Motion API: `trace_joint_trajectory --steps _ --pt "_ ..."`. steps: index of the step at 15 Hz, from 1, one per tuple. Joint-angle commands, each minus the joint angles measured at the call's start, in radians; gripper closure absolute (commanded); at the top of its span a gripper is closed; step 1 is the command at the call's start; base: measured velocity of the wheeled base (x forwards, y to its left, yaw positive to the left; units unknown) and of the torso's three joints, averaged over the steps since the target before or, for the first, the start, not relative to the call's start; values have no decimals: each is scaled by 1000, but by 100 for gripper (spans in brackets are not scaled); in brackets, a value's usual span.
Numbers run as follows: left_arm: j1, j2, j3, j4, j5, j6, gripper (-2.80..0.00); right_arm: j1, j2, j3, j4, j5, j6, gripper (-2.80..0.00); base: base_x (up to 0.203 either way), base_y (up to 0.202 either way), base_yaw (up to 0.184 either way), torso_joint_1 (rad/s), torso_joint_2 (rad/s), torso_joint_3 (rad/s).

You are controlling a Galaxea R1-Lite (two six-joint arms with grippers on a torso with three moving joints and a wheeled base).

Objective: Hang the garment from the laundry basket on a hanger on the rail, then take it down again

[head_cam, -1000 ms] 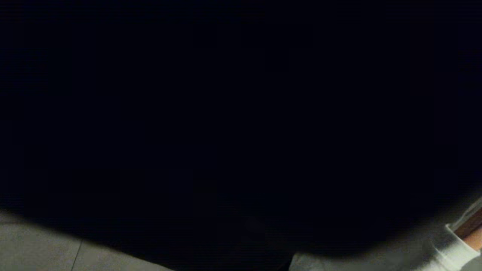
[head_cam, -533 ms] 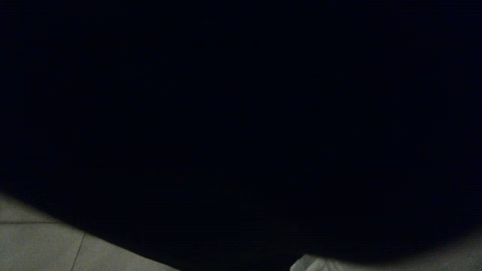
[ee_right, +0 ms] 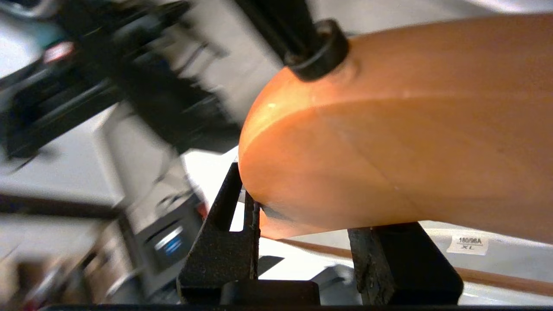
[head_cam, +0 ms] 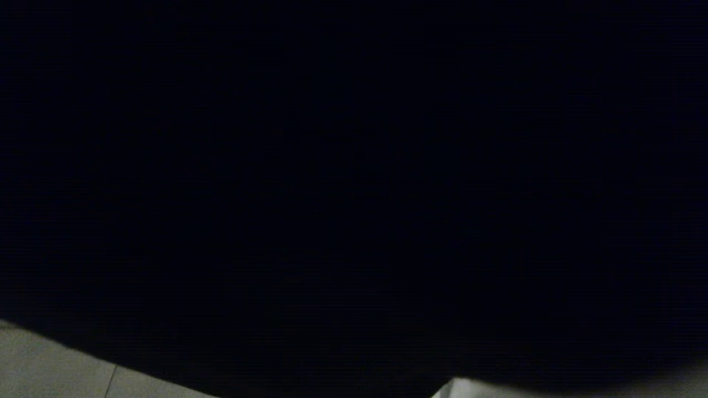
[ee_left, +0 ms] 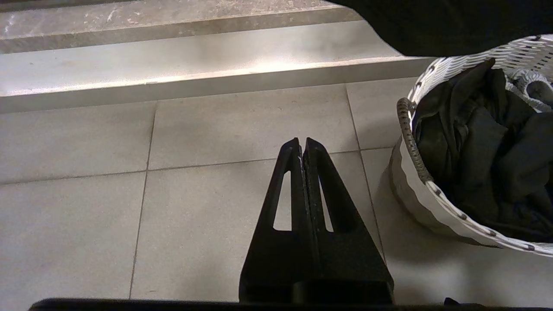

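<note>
Floor: pale grey tiles point(ee_left: 86, 207) with thin grout lines, seen under my left wrist; a pale stone step point(ee_left: 173, 65) runs along their far edge.
Head view: almost wholly black, covered by something dark right up close; I cannot tell what it is. Only slivers of pale tile point(head_cam: 50, 365) show along the lower edge.
Left gripper point(ee_left: 302, 144): hangs over the bare tiles, fingers pressed together tip to tip, nothing between them.
Laundry basket point(ee_left: 425, 203): stands on the tiles just beside my left gripper, apart from it. Pale woven rim with dark flecks; a ribbed loop handle point(ee_left: 410, 138) arches along the rim.
Basket contents: dark crumpled garment point(ee_left: 479, 151) fills the basket; a patch of paler patterned cloth point(ee_left: 529, 86) shows at its far side.
Above the basket: a dark mass point(ee_left: 453, 21) overhangs the rim; what it is I cannot make out.
Right gripper point(ee_right: 302, 216): pinches the wooden hanger point(ee_right: 389, 142), one finger on each side of its thick orange-brown body, jaws partly spread to the wood's width.
Hanger detail: a black collar point(ee_right: 319, 52) sits in the top of the wood, with a dark stem rising out of it.
Under the hanger: pale cloth with a small size label point(ee_right: 468, 244) reading XL.
Right background: smeared with blur; dark shapes against pale surfaces, nothing I can name.
Rail: not visible in any view.
</note>
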Motion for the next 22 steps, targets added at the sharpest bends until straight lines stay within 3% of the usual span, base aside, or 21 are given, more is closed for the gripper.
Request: trace_joint_trajectory --steps 1,6,22 --pt "0 -1 3 -1 0 0 0 45 2 -3 34 45 2 0 0 0 0 0 0 0" --pt "0 -1 3 0 0 0 0 103 17 -11 44 73 0 0 0 0 0 0 0 0" --pt "0 -1 2 0 0 4 0 104 74 -161 49 73 1 0 0 0 0 0 0 0"
